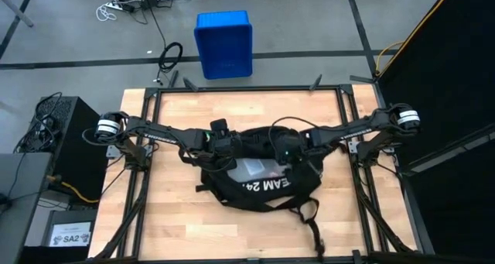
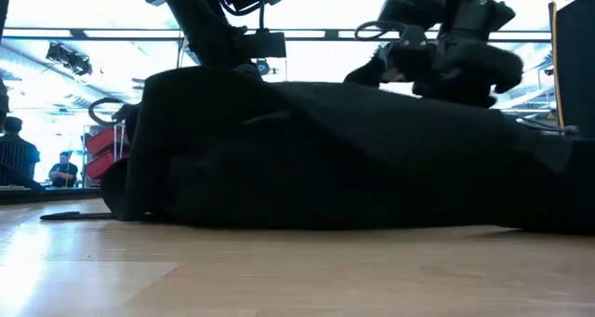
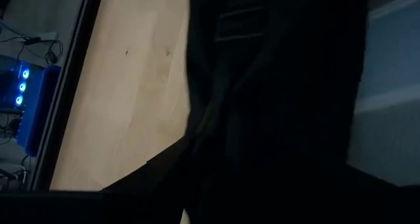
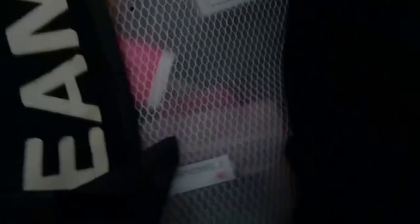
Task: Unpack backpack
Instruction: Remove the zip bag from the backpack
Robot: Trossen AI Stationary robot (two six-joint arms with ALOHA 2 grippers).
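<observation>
- I'm seeing the right gripper (image 1: pixel 288 154) hovering over the backpack's (image 1: pixel 263 188) open top; I cannot tell how its jaws are standing.
- My left gripper (image 1: pixel 224 145) is sitting at the bag's other upper corner, jaws apart.
- The backpack is lying flat mid-counter (image 1: pixel 170 210), white lettering (image 4: pixel 56 86) up, mesh pocket (image 4: pixel 216 79) showing pink contents.
- A blue crate (image 1: pixel 223 43) is sitting on the floor beyond.

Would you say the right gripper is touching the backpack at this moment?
Cannot tell. In the high view the right gripper is over the backpack opening, but dark on dark hides any contact; its wrist view shows mesh close ahead, no clear contact or gap.
</observation>
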